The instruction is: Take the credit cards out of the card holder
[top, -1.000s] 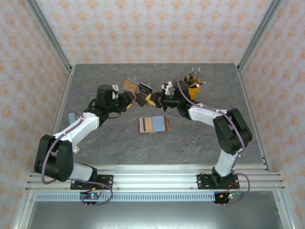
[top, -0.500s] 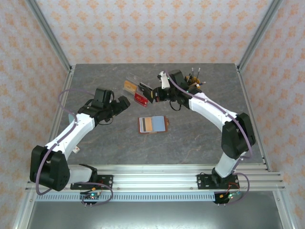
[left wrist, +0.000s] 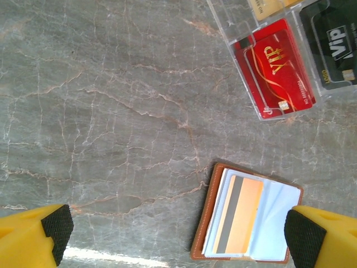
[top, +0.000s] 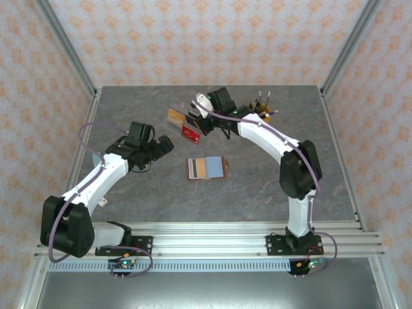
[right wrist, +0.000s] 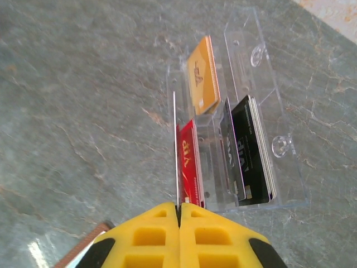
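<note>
Top external view gives us the card holder lying open and flat on the table, near the middle and apart from both arms. The left claw hovers to its left. From the left wrist we see its jaws spread wide with nothing between them, the black pads sitting at the two lower corners of the frame. Below it the holder's pale inner pockets face up, and an orange card with a dark stripe is tucked into one. The right claw is further back, over the clear stand. Its yellow fingers are pressed together on a thin card, seen edge-on and upright, just beside the red card. Whether its far edge touches the stand we cannot tell. A black card and a gold card also stand in the slots.
</note>
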Robot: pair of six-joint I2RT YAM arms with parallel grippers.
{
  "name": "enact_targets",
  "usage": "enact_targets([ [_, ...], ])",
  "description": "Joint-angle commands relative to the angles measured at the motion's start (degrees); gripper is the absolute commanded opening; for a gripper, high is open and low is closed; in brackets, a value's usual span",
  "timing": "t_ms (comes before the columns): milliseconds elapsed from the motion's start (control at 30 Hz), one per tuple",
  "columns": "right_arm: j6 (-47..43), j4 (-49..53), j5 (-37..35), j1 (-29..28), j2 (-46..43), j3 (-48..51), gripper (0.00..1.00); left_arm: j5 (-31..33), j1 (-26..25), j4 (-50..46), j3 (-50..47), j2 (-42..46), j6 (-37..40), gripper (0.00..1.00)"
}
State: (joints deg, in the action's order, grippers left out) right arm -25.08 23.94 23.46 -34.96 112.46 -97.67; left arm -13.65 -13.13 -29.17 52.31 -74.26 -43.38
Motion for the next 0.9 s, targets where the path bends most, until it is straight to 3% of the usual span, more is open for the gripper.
enact_targets([
  [0, -5.86, 1.28, -1.85, -0.11, 2.0, -4.08, 0.0, 0.36, -0.14, -1.6, -0.91, -0.96, 1.19, 1.0],
  [200, -7.35, 3.55, -4.96, 1.33, 7.59, -9.9, 0.0, -0.5, -0.17, -0.85, -1.8, -1.03, 2.17, 1.0],
  [867, -7.89, 2.62, -3.82, 2.97, 11.09, -13.12, 0.0, -2.51, -0.17, 0.04, -0.96, -3.41, 2.86, 1.0],
])
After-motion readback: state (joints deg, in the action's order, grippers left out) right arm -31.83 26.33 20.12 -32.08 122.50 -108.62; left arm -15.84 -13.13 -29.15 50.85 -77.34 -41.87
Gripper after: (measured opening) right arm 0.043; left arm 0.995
